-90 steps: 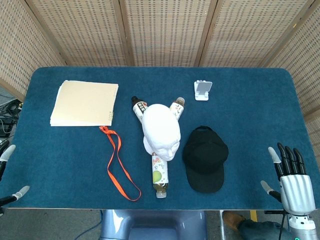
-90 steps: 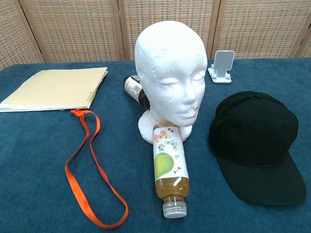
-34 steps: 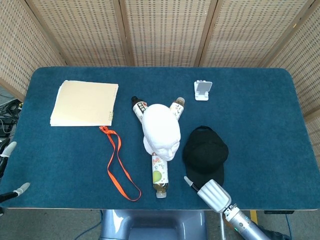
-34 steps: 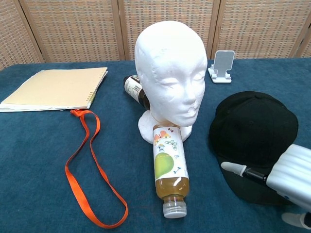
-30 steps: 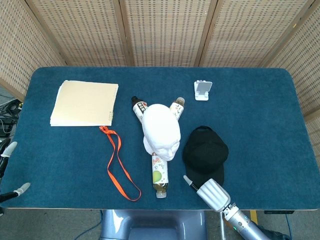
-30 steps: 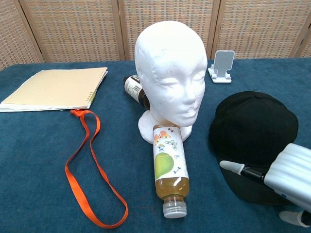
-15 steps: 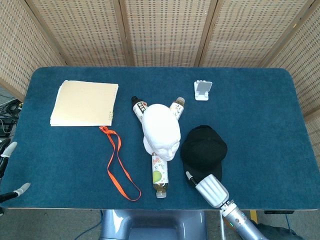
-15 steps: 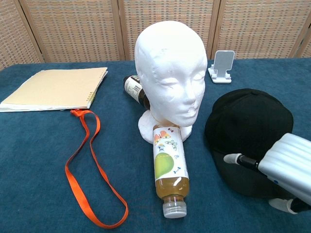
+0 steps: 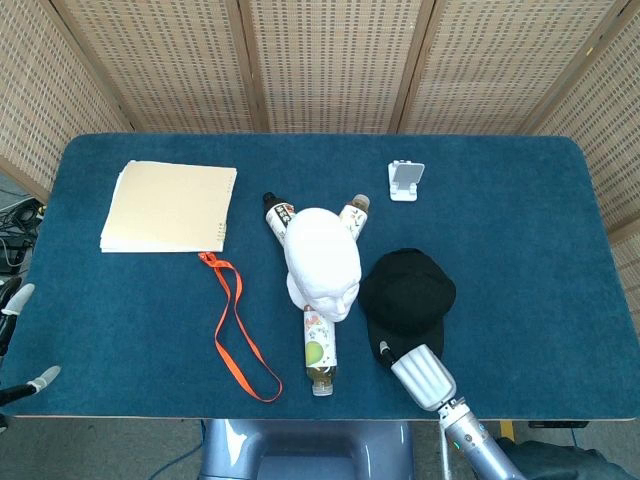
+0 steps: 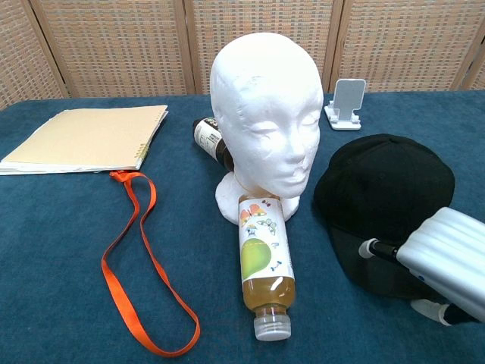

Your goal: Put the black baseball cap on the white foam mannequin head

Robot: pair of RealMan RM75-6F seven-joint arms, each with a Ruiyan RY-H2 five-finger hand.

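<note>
The white foam mannequin head (image 10: 265, 114) stands upright near the table's middle, facing the front edge; it also shows in the head view (image 9: 322, 262). The black baseball cap (image 10: 383, 189) lies just to its right, brim toward the front edge (image 9: 408, 290). My right hand (image 10: 447, 265) covers the brim, with the thumb on top and another fingertip showing at the brim's front edge, so it grips the brim (image 9: 422, 376). My left hand (image 9: 38, 380) sits at the table's front left corner; only two spread fingertips show, holding nothing.
A juice bottle (image 10: 264, 265) lies against the mannequin's base, cap toward the front. A dark bottle and a pale-capped one lie behind the head. An orange lanyard (image 10: 132, 265) and a tan notebook (image 10: 87, 136) are on the left. A white phone stand (image 10: 346, 102) is behind the cap.
My right hand came in from the right edge onto the cap's brim. The cap has since slid a little left and away, toward the mannequin. The left hand has stayed put.
</note>
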